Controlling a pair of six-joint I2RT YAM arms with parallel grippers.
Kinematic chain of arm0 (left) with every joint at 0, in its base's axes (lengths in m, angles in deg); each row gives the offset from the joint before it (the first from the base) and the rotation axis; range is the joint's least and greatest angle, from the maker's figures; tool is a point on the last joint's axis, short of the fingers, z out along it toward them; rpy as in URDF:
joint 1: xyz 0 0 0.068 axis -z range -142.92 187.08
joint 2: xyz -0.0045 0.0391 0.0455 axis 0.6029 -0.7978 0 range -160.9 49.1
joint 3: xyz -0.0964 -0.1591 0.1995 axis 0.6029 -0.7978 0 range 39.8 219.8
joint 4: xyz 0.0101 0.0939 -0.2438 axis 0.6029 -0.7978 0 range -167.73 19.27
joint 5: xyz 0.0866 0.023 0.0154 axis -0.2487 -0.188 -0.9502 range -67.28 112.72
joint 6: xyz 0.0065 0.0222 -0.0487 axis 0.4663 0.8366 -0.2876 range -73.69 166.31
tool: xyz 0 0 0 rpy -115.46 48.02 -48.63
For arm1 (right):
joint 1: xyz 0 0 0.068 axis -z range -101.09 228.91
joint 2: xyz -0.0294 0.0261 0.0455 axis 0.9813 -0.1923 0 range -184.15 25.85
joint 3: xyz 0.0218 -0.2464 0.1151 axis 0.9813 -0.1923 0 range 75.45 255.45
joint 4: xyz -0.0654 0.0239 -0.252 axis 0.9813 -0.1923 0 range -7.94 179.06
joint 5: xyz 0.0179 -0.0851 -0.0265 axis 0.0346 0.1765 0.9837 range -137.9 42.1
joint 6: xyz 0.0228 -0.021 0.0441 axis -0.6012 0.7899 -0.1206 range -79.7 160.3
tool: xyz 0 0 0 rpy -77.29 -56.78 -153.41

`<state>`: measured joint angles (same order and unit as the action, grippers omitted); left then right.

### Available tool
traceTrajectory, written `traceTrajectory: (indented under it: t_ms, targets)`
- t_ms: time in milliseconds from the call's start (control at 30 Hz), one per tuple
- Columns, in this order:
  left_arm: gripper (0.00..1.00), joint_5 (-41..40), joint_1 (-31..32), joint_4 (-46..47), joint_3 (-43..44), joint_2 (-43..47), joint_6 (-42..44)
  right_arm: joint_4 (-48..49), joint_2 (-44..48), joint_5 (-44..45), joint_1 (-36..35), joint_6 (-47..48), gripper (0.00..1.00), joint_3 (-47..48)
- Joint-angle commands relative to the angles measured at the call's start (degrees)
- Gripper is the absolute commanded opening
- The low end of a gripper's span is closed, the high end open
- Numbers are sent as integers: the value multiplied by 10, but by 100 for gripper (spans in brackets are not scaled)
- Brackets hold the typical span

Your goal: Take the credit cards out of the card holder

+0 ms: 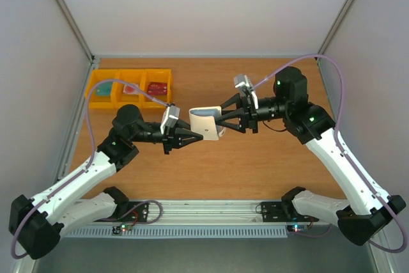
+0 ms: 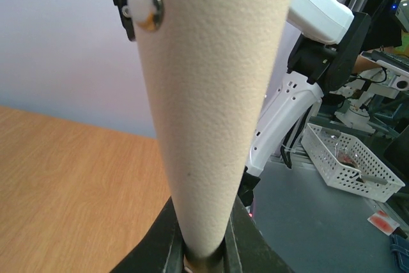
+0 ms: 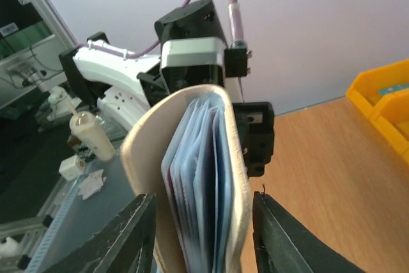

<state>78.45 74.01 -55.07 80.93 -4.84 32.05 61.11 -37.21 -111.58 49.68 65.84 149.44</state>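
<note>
The card holder [image 1: 208, 124], cream outside and pale blue inside, hangs in the air between both arms above the table's middle. My left gripper [image 1: 192, 136] is shut on its folded edge; in the left wrist view the cream cover [image 2: 217, 94] with its snap [image 2: 146, 6] rises from my jaws [image 2: 204, 259]. My right gripper [image 1: 222, 119] straddles the open end, its fingers [image 3: 137, 234] on either side of the fanned pockets [image 3: 198, 177], with a narrow gap on the right side. A pinkish edge, perhaps one of the credit cards [image 3: 167, 187], shows among the pockets.
Yellow bins [image 1: 105, 97] stand at the back left of the wooden table [image 1: 255, 164], two of them holding small reddish things [image 1: 156, 86]. Grey walls close in the table at the back and sides. A white basket [image 2: 348, 158] sits off the table.
</note>
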Motion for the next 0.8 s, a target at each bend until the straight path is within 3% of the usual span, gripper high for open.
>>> traceTrajectory:
  t_ms: [0,300,433,533,600,700,767]
  targets:
    - [0,4,-1,31,-2,2,8,-57,-13,42,-37,48,45,3]
    - [0,7,-2,40,-4,-4,4,-58,-20,51,-67,49,41,0]
    - [0,5,0,46,-3,-8,-2,-28,-29,56,-73,33,22,-1]
    - [0,-6,0,42,-7,-5,-13,-21,-19,74,-73,21,2,-7]
    - [2,-22,0,40,-12,0,-17,-18,-14,110,-73,4,1,-14]
    - [58,-80,-1,29,-26,14,-14,-40,-19,184,-70,-36,1,-6]
    - [70,-135,0,1,-30,29,12,-84,-25,279,-71,-66,1,12]
